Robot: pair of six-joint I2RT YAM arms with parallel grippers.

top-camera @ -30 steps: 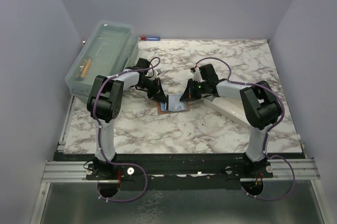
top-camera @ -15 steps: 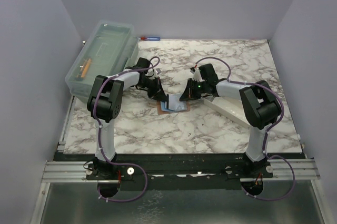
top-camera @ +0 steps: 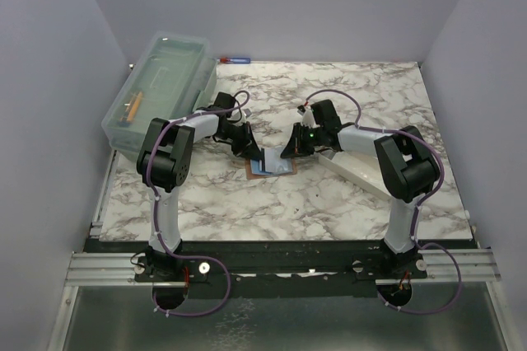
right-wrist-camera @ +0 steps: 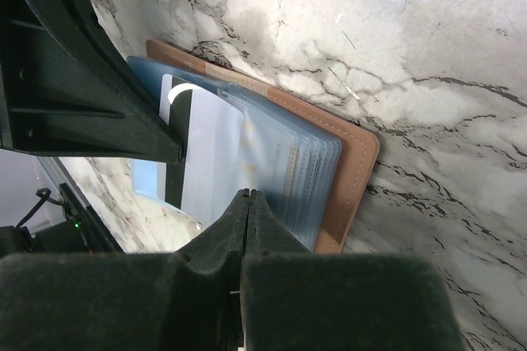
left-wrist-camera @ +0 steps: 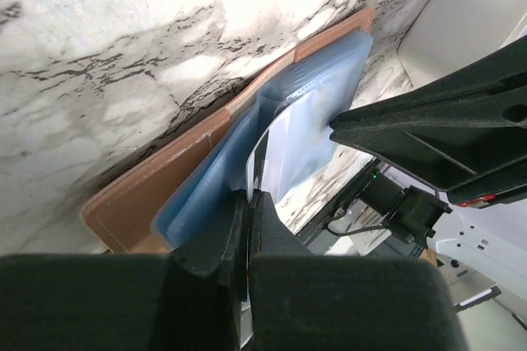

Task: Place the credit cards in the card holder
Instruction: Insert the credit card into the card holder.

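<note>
1 white tray [top-camera: 358, 174] beside card holder [top-camera: 272, 166]; clear box [top-camera: 160, 91] apart.

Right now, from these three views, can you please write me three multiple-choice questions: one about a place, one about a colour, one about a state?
1. Where does the clear lidded box stand?
A) at the left rear of the table
B) at the right front
C) at the front middle

2. What colour are the plastic sleeves of the card holder?
A) red
B) blue
C) green

3. How is the card holder?
A) shut flat
B) lying open
C) standing on its edge

Key:
1 A: the top view shows it at the left rear edge.
2 B: both wrist views show them blue.
3 B: its sleeves lie fanned out, with a card among them.
</note>
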